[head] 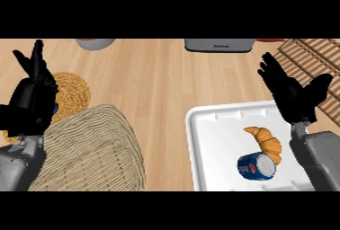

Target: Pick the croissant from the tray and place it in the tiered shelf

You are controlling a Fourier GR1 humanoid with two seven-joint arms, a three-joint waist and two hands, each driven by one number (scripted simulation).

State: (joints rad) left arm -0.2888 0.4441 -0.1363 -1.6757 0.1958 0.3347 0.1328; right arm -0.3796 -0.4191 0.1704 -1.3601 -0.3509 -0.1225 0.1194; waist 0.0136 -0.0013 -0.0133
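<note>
Croissant (pixel 266 139) on the white tray (pixel 199 134), beside a blue tin (pixel 257 167), just below-left of the right robot hand (pixel 292 96): spread wide open, fingers straight, gripping nothing.

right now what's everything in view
croissant: one, golden brown, on the tray
can: one, blue, on the tray beside the croissant
tray: one, white, lower right
basket: one, tan wicker, lower left
box: one, grey, top edge
round object: one, grey, top left edge
slatted rack: one, pale wood, top right
counter: one, light wood
left robot hand: one, black, open, left edge
right robot hand: one, black, open, right side by the tray
</note>
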